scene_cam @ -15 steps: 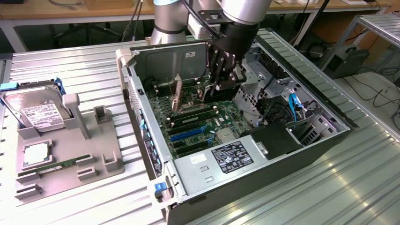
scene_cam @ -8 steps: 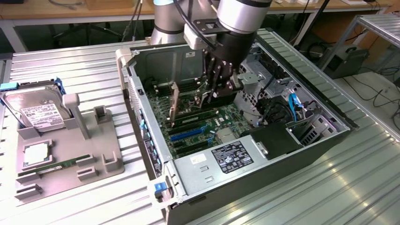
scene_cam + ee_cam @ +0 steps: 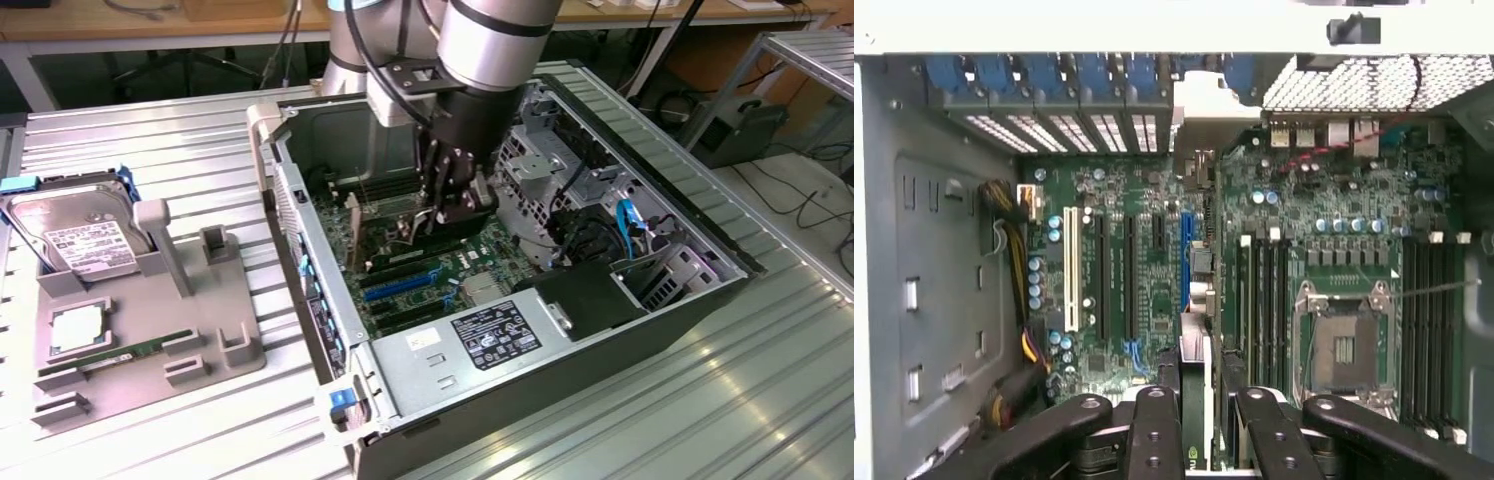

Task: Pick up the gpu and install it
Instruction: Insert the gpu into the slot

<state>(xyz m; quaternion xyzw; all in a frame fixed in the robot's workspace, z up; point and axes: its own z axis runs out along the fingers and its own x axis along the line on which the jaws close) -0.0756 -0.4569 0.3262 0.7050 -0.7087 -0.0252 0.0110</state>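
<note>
From the exterior view's left we list a grey holder tray [image 3: 200, 330] on the tabletop [image 3: 747, 400] carrying a silver hard drive [image 3: 83, 240], then the open computer case [image 3: 400, 375], where our end effector [image 3: 447, 215] clamps the gpu [image 3: 1195, 400] edge-on just above the green motherboard [image 3: 1144, 280].

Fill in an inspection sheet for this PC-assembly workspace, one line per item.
Surface: ribbed metal table.
Job's things: gpu held edge-on over the motherboard, near the blue slot.
Clutter: hard drive and memory stick on a grey fixture.
Grippers: gripper inside the open computer case, closed on the gpu.
Cables: yellow-black wire bundle and blue cable in the case.
Surroundings: floor cables.
</note>
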